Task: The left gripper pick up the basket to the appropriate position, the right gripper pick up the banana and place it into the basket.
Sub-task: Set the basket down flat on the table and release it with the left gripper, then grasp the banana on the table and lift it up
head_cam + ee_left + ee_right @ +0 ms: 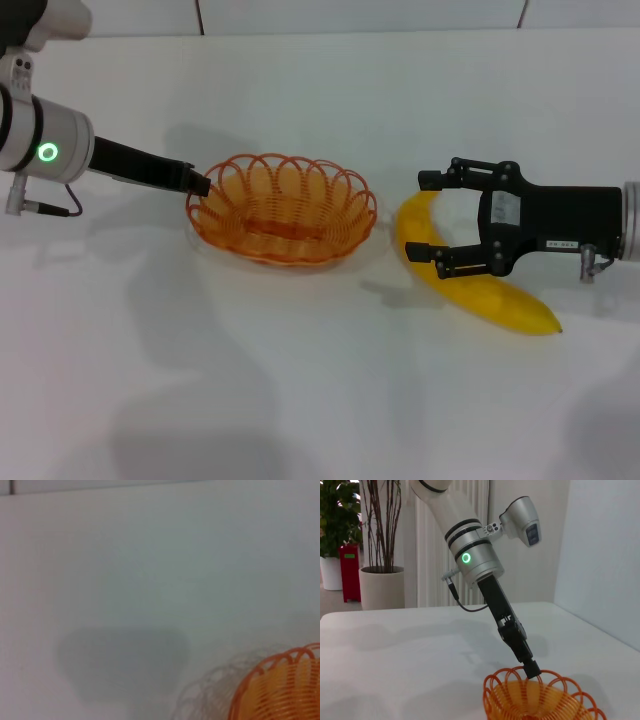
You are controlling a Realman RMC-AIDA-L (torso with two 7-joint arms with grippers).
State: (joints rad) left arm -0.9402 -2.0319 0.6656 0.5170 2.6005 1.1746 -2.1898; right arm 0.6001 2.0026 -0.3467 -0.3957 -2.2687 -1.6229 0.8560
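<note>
The orange wire basket (345,228) sits mid-table. My left gripper (198,183) reaches in from the left and is shut on the basket's left rim. The right wrist view shows this grip (532,669) on the basket (535,700). The left wrist view shows only a part of the basket (280,690) and its shadow. The yellow banana (490,295) lies on the table to the right of the basket. My right gripper (434,220) comes in from the right, open, its two fingers hovering above the banana's far end without closing on it.
The white table (300,400) spreads around the basket and banana, with a tiled wall behind it. Beyond the table, the right wrist view shows a potted plant (380,580), a red bin (350,570) and a white radiator.
</note>
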